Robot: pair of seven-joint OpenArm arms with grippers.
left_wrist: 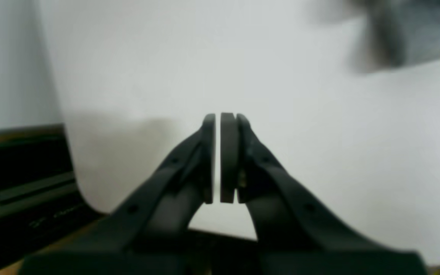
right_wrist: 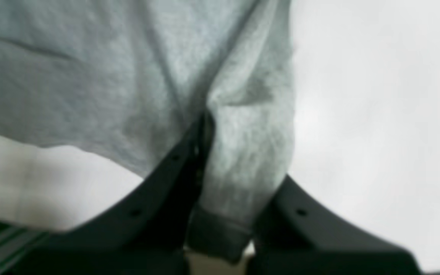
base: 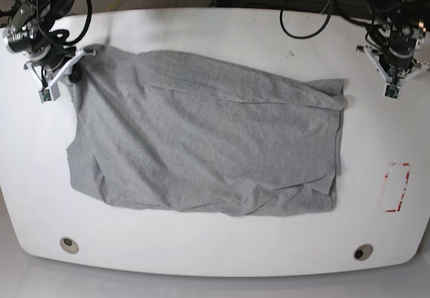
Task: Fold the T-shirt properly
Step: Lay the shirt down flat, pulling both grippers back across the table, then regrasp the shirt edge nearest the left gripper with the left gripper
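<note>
Item: large heather-grey soft cotton T-shirt, plain side up, no lettering visible. Location: spread across the centre of the white rounded tabletop in the base view, reaching from the upper left to right of centre. Condition: mostly flat, with a long diagonal crease along its upper part and some bunched fabric at the right end; the lower edge is wavy.

Right gripper, black two-fingered pincer, upper left of the base view: clamped on a ribbed-hem corner of the T-shirt. The right wrist view shows fabric gathered and pinched between the fingers, the hem hanging just below them.

Left gripper, upper right of the base view: over bare tabletop, apart from the cloth's right end. Left wrist view shows its pads brought nearly together with only a thin slit between, nothing held; the garment appears as a blur at upper right of that frame.

Other: red rectangular marking at right edge of the tabletop.

Progress, as judged: early. The garment appears laid out or being straightened; no clean fold is evident. Smoothing and all folds seem to remain.
</note>
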